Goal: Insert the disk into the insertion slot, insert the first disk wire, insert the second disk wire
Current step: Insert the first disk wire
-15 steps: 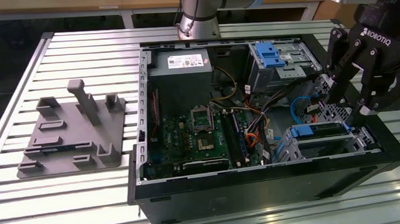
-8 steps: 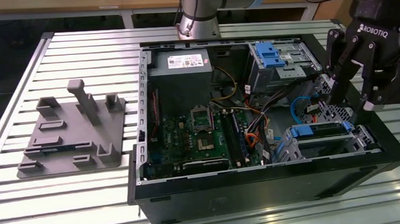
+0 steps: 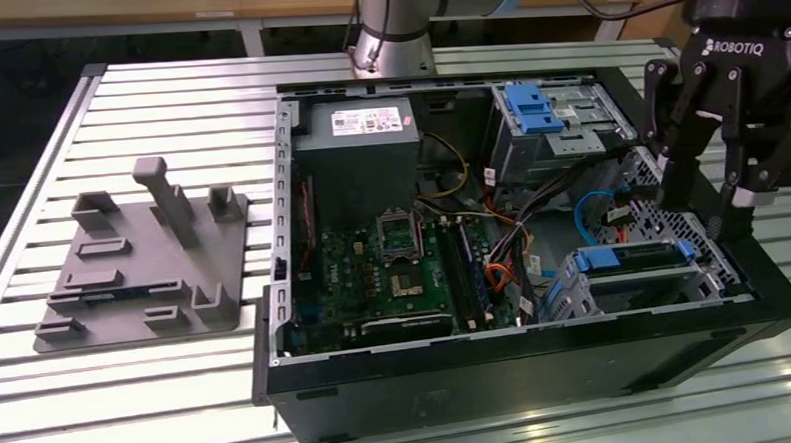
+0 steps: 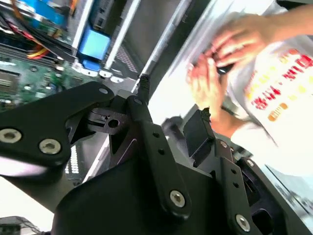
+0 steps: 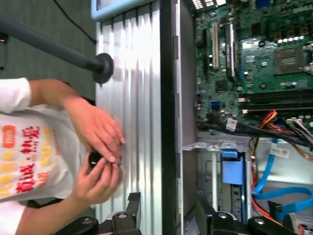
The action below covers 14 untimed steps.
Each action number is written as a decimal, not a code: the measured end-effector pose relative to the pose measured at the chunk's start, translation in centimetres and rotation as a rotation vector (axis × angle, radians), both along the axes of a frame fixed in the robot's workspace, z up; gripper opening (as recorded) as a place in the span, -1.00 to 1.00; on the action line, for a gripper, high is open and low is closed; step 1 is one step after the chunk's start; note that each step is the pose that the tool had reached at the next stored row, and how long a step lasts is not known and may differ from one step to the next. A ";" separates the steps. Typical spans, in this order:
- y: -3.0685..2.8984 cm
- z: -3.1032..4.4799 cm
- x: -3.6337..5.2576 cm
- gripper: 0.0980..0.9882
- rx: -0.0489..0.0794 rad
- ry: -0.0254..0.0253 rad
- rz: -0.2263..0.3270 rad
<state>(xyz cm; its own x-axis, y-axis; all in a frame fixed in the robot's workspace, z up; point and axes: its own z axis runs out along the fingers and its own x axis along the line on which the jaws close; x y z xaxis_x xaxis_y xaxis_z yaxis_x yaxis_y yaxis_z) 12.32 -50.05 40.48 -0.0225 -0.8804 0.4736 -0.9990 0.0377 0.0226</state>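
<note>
My gripper (image 3: 699,216) hangs spread and empty over the computer case's (image 3: 509,369) edge beside the insertion slot (image 3: 651,210), probably staging for the drive work.

Gripper (image 3: 698,216) at the exterior view's right, fingers (image 3: 674,174) downward and spread well apart.

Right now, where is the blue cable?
The blue cable curls inside the computer case, toward the exterior view's right, between the motherboard and the gripper.

Blue 2nd disk wire (image 3: 578,216) curves beside grey perforated insertion slot (image 3: 649,198); red-orange 1st disk wire (image 3: 501,274) lies nr motherboard (image 3: 385,272).
</note>
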 end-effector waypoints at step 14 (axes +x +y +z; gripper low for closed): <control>3.88 -0.65 0.06 0.03 -0.087 -0.0030 0.000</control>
